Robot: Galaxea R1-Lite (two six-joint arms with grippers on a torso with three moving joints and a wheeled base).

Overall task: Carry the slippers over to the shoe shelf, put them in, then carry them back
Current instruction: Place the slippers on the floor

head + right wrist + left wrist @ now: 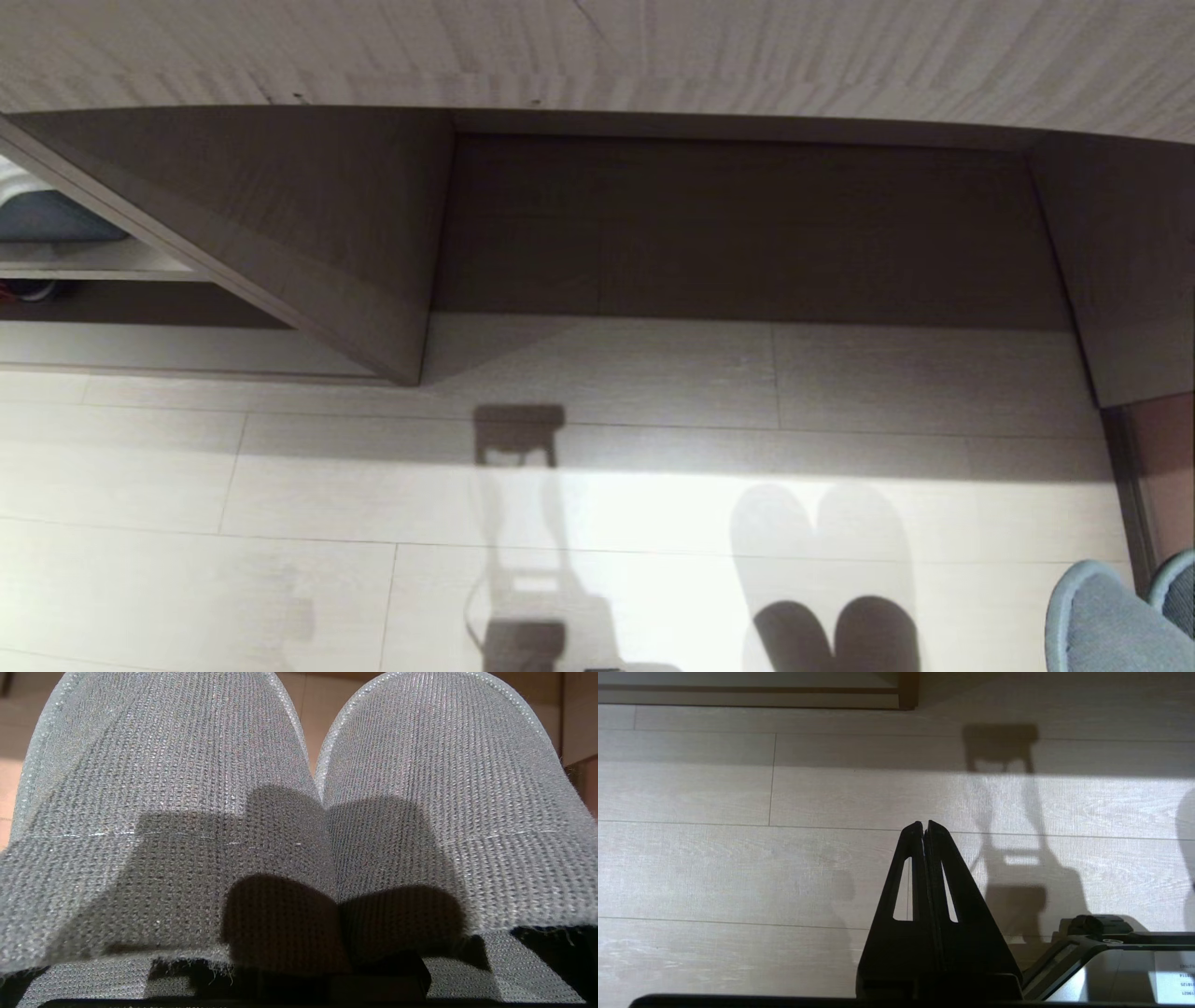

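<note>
Right gripper: hidden under the fabric in the right wrist view; its jaws are clamped tight on the pair of grey knitted closed-toe fabric slippers (pixel 299 812), gripping them at the near, open edge.
Slippers relative to right gripper: the two toes lie side by side, touching, and reach straight out ahead of the fingers; in the head view only their rounded tips (pixel 1116 621) show, at the lower right corner.
Left gripper (pixel 923 826): black tapered fingers pressed together, holding nothing, hanging over the pale wood-plank floor (pixel 738 868), well apart from the slippers.
Shoe shelf: low cubby of pale grey-beige laminate with a dark, shaded plank floor (pixel 747 224) and a slanted divider (pixel 280 252), ahead of both grippers across bare floor, with nothing seen inside its wide compartment.
</note>
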